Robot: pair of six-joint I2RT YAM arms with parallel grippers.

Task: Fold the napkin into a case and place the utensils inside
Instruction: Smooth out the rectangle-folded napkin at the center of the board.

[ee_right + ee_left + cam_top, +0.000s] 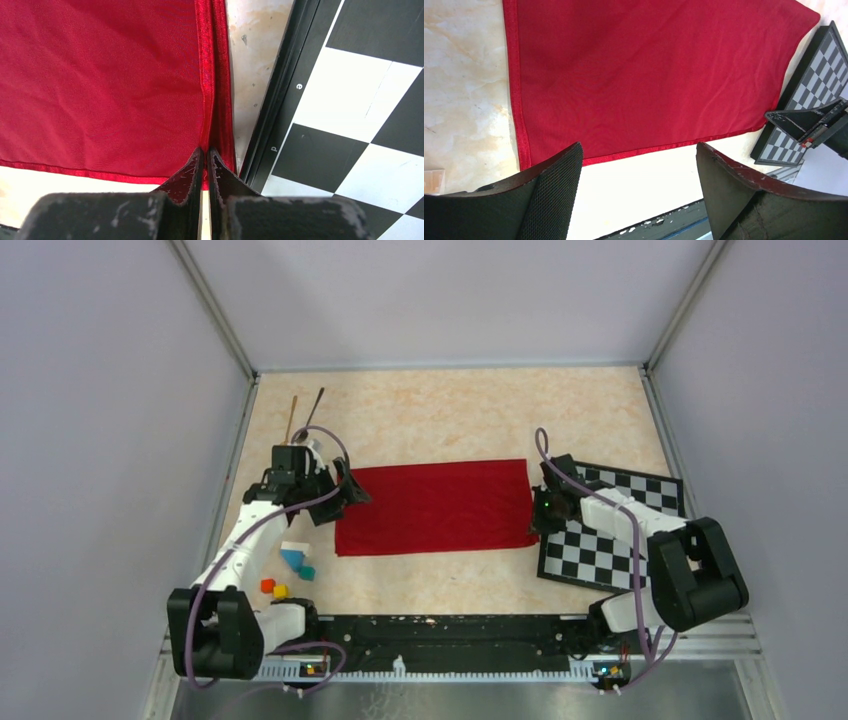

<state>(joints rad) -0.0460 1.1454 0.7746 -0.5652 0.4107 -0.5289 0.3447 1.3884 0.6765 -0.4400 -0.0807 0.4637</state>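
Observation:
The red napkin lies flat on the table as a wide rectangle, doubled over, with two hems along its right edge in the right wrist view. My right gripper is shut on that right edge near the near corner. My left gripper is open and empty at the napkin's left edge, its jaws wide apart above the near hem. The napkin fills the upper middle of the left wrist view. The gold spoon and the black spoon lie side by side at the far left.
The black-and-white chequered mat lies right of the napkin, under my right arm, and shows in both wrist views. Several small coloured blocks sit near the left arm. A black rail runs along the near edge.

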